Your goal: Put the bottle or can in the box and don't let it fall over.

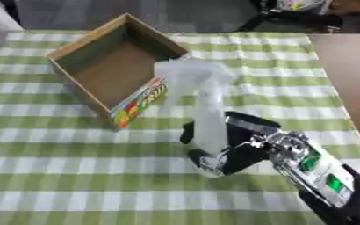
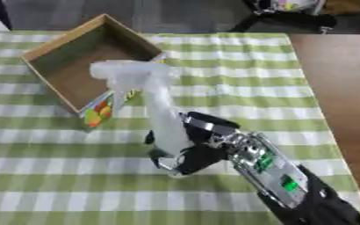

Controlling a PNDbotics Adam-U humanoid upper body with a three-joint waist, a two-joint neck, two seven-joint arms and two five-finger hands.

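Box: open cardboard box [image 1: 106, 70], far left-centre of the table, turned cornerwise. Nothing visible inside, so the whole floor is free to receive something. A colourful print covers the outer face of its near wall.

Tablecloth: green-and-white check tablecloth [image 1: 52, 176] under everything. Flat and unwrinkled around the box, so no obvious snag for a set-down.

Bottle: pale translucent spray bottle [image 1: 207, 127], trigger head uppermost, just beside the box's near-right corner and still outside it. Upright, leaning slightly. Cannot tell whether its base touches the cloth or sits just above it. Tall and narrow with a heavy-looking head; my guess is it tips easily.

Right hand: right hand [image 1: 241, 147] comes in from the lower right, fingers curled round the bottle's lower body. The low hold probably keeps the trigger head clear of the fingers and the bottle vertical.

Left hand: not in either view.

Stage, as judged: bottle gripped, transfer to the box not yet done.

Risk, as judged: the near wall lies between bottle and box interior; clipping it could topple the bottle.
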